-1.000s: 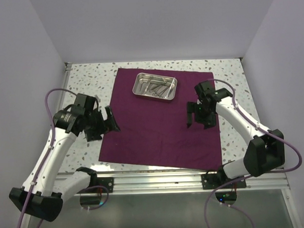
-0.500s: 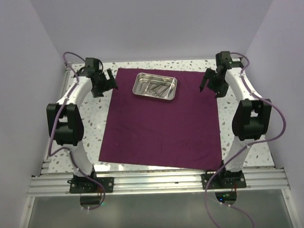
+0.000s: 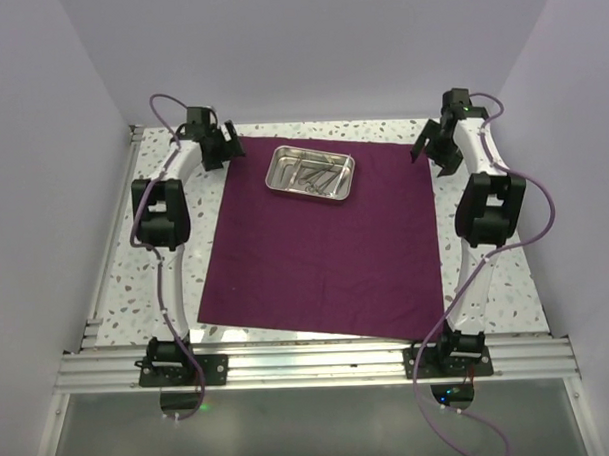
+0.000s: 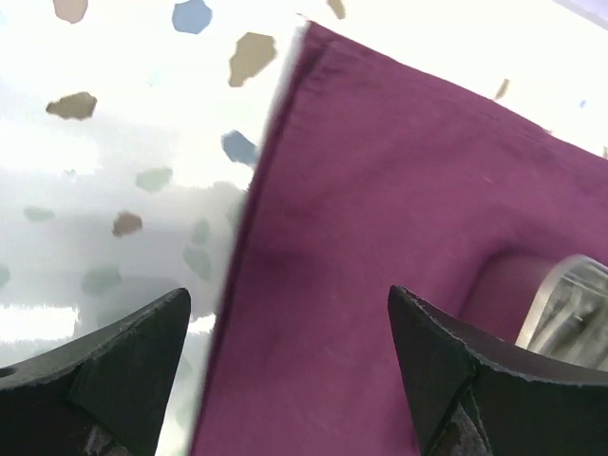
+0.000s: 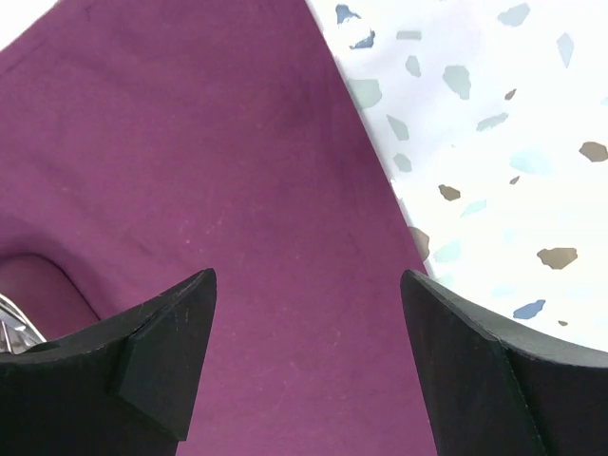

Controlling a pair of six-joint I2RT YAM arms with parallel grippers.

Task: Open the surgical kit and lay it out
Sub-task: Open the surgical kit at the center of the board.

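Note:
The dark purple cloth wrap (image 3: 320, 242) lies spread flat on the speckled table. The steel tray (image 3: 311, 173) sits at its far middle with small silvery instruments (image 3: 313, 174) inside. My left gripper (image 3: 225, 149) is open over the cloth's far left corner; in the left wrist view (image 4: 290, 299) the cloth edge (image 4: 256, 204) runs between the jaws and the tray rim (image 4: 556, 304) shows at right. My right gripper (image 3: 422, 146) is open over the cloth's far right corner; in the right wrist view (image 5: 309, 280) the cloth (image 5: 209, 171) lies below it.
The speckled tabletop (image 3: 121, 284) shows on both sides of the cloth. White walls close in the back and sides. A metal rail (image 3: 309, 363) runs along the near edge with the arm bases.
Both arms have stretched out from the cloth's middle sides to its far corners. The cloth and tray have not moved.

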